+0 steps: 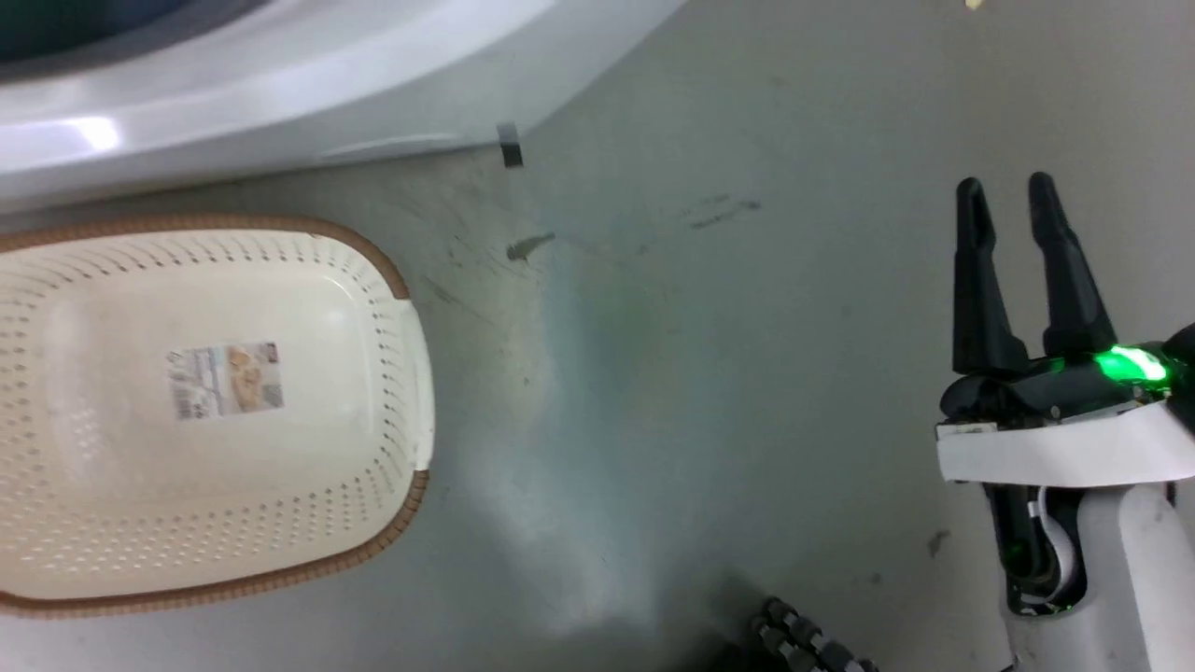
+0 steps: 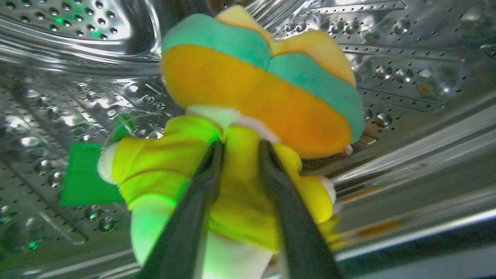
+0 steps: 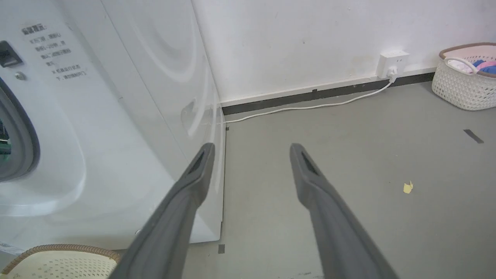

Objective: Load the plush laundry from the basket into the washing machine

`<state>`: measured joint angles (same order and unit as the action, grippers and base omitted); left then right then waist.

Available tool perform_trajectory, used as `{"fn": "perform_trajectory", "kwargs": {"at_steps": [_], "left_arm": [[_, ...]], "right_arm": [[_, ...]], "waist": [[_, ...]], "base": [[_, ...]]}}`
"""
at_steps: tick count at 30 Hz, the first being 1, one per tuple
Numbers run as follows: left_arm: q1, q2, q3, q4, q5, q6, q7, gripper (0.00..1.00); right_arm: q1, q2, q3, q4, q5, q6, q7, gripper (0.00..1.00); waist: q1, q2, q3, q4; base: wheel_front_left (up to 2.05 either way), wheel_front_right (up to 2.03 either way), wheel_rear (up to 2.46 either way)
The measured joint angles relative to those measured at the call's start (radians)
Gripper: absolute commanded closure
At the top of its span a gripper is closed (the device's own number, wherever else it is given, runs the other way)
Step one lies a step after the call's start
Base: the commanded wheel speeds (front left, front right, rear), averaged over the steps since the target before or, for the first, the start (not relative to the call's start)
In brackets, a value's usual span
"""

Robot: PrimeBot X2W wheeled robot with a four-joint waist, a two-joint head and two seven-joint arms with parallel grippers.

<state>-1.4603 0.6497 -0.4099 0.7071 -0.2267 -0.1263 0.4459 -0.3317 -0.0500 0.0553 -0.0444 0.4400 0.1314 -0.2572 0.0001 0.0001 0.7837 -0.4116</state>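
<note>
Inside the drum (image 2: 410, 77), orange-green plush laundry (image 2: 252, 97), left jaws opening at its yellow cloth, right jaws apart

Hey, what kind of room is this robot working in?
Probably a laundry room or utility corner: a white front-loading washing machine stands on the grey floor, a cream basket sits right before it, and a second basket holding clothes waits by the wall.
</note>
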Motion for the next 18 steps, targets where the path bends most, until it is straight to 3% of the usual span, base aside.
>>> {"fn": "perform_trajectory", "kwargs": {"at_steps": [7,12,16,17,18], "left_arm": [[0.152,-0.053,0.009,0.05,-0.054,0.011,-0.16,0.0],[0.3,-0.131,0.03,0.049,-0.119,0.027,-0.3,0.0],[0.474,-0.184,0.047,-0.002,-0.155,0.06,-0.48,0.0],[0.474,-0.184,0.047,-0.002,-0.155,0.06,-0.48,0.0],[0.59,-0.223,0.071,-0.063,-0.189,0.088,-0.584,0.0]], "right_arm": [[0.015,0.0,-0.052,0.007,-0.071,0.0,0.0,0.0],[0.06,0.0,-0.091,0.009,-0.133,0.0,0.0,0.0],[0.116,0.0,-0.107,0.01,-0.179,0.0,0.0,0.0],[0.116,0.0,-0.107,0.01,-0.179,0.0,0.0,0.0],[0.147,0.0,-0.113,0.01,-0.202,0.0,0.0,0.0]], "waist": [[-0.0001,0.0,-0.102,0.038],[-0.0002,0.0,-0.2,0.085],[-0.0003,0.0,-0.311,0.14],[-0.0003,0.0,-0.311,0.14],[-0.0004,0.0,-0.381,0.174]], "base": [[0.0,0.0,0.0],[0.0,0.0,0.0],[0.0,0.0,0.0],[0.0,0.0,0.0],[0.0,0.0,0.0]]}}
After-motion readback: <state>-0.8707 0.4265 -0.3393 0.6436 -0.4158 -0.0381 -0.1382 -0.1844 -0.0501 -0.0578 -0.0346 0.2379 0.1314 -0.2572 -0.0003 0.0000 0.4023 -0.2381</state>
